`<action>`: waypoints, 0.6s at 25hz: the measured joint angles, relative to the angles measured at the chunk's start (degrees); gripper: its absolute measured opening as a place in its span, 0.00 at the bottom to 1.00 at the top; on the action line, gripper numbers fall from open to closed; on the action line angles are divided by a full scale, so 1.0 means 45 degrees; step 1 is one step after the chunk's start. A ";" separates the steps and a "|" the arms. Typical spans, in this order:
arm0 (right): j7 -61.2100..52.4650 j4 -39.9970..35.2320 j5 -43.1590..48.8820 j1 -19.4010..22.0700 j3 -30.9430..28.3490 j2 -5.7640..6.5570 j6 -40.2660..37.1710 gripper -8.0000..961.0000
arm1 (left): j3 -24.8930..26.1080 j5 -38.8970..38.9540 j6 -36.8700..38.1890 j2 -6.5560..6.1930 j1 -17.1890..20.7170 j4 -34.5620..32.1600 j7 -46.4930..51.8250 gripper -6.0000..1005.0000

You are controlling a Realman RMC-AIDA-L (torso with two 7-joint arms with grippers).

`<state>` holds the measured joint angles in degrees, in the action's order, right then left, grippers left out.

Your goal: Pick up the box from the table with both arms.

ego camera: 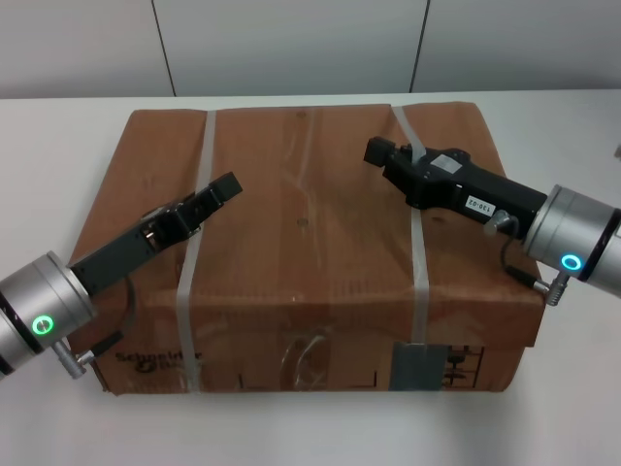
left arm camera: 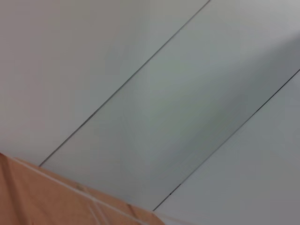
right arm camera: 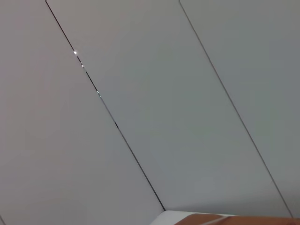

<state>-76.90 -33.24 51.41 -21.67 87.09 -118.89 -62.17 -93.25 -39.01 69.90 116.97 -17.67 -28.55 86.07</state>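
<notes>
The box [ego camera: 310,233] is a large flat brown cardboard box with two whitish straps [ego camera: 419,262] and black print [ego camera: 155,361] on its near side. It rests on the white table [ego camera: 58,155]. My left gripper [ego camera: 225,186] reaches in from the lower left and is over the left part of the box top, by the left strap. My right gripper [ego camera: 376,150] reaches in from the right and is over the right rear part of the top, by the right strap. A corner of the box shows in the left wrist view [left arm camera: 47,201], and a sliver shows in the right wrist view [right arm camera: 234,219].
A grey panelled wall [ego camera: 291,44] stands behind the table and fills both wrist views. The table extends past the box on the left, right and rear. A dark grey patch [ego camera: 419,364] is on the box's near side.
</notes>
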 joint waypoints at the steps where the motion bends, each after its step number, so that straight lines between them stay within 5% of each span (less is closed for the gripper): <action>1: 0.0000 -0.0015 -0.0001 0.0012 -0.0003 -0.0002 -0.0003 0.06 | 0.0000 0.0000 -0.0002 0.0002 0.0000 0.0001 0.0000 0.10; 15: -0.0001 -0.0090 -0.0029 0.0051 -0.0101 -0.0006 -0.0190 0.06 | 0.0098 0.0000 -0.0056 0.0029 -0.0004 0.0042 -0.0110 0.10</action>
<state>-76.90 -33.64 51.28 -21.44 86.63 -118.92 -63.03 -92.81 -39.01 69.65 117.10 -17.69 -28.36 85.57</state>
